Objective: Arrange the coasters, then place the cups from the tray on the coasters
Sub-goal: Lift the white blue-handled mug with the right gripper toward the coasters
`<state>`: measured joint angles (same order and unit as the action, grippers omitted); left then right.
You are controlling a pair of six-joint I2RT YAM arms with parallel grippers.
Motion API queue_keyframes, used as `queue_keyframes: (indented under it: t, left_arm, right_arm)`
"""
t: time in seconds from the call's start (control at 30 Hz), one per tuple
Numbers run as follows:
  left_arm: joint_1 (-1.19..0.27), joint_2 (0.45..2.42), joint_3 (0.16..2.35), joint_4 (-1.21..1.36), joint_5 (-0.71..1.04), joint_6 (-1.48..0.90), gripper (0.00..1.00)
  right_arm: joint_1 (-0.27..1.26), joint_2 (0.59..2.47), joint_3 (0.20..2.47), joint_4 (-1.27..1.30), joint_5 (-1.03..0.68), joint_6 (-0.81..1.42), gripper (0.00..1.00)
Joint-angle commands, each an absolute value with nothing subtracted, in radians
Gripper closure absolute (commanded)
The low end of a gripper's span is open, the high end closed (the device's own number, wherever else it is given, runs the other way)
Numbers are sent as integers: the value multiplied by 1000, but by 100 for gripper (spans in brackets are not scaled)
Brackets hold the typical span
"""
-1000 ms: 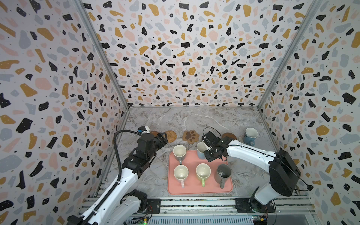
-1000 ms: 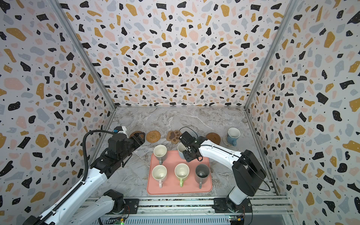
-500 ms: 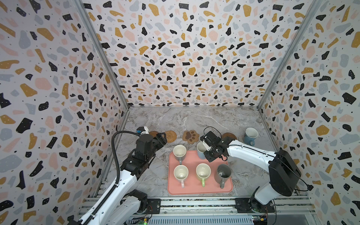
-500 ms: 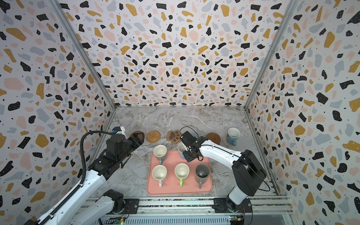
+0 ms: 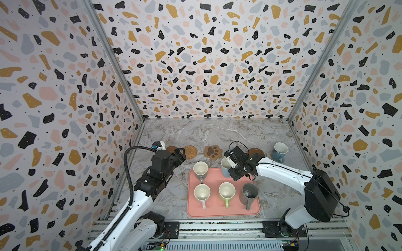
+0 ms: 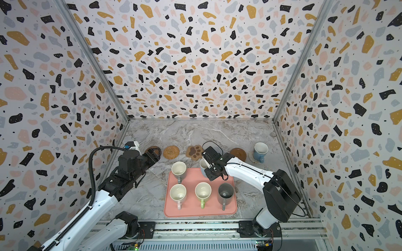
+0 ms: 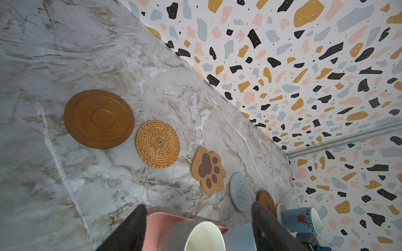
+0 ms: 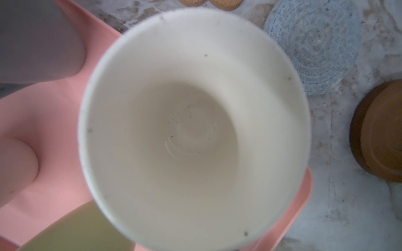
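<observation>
The pink tray [image 5: 214, 211] lies flat on the marble counter [image 5: 174, 200], nearest the rail. Its near row holds three upright mugs with their handles toward the rail: the pink mug [image 5: 202, 194], the green mug [image 5: 226, 192] and the taller dark grey mug [image 5: 248, 193]. In the far row the beige mug [image 5: 200, 170] stands at the left. Beside it, at the tray's far edge, the right end effector [image 5: 230, 164] grips the light blue mug [image 5: 224, 168], with its jaws closed on the side of the rim. The right wrist view looks straight down into the mug's cream inside. Whether its base touches the tray cannot be told.

The left end effector [image 7: 198, 205] hangs over the counter left of the tray, jaws apart with nothing between them.

Beyond the tray the coasters lie in a line, from the left arm's side to the right's: a brown disc [image 7: 99, 118], the rattan round [image 7: 157, 143], the paw-print mat [image 7: 207, 171], the grey-blue crochet round [image 7: 240, 192], a second brown disc [image 7: 265, 200] and the cream woven round [image 7: 280, 211]. On that last one stands a second blue mug [image 5: 279, 151], with a red flower on its side.
</observation>
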<state>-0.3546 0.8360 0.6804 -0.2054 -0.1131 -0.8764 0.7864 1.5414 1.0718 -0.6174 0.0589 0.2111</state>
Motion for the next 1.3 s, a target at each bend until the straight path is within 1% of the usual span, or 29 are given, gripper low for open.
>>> queue_keyframes:
  t: [0.0,0.27,0.83,1.07,1.27]
  left_arm:
    - [-351,832,669,-186,-115,-876,23]
    - [-351,838,668,-183,-111,-876,23]
    - [-351,822,665,-190,-120,-876,23]
    - [-350,817,662,-193,-120,-876,23]
    - [-351,813,661,-195,-117,-876,23]
  right_arm:
    - [783,1501,1071,-608,85,216,86]
    - [782,1494,1081,-612,91,218,89]
    - [765,1425,1123,-611,131,230,91]
    - [720,1403,1132,-598,152,238,91]
    - [633,1396,1131,-582,174,239,91]
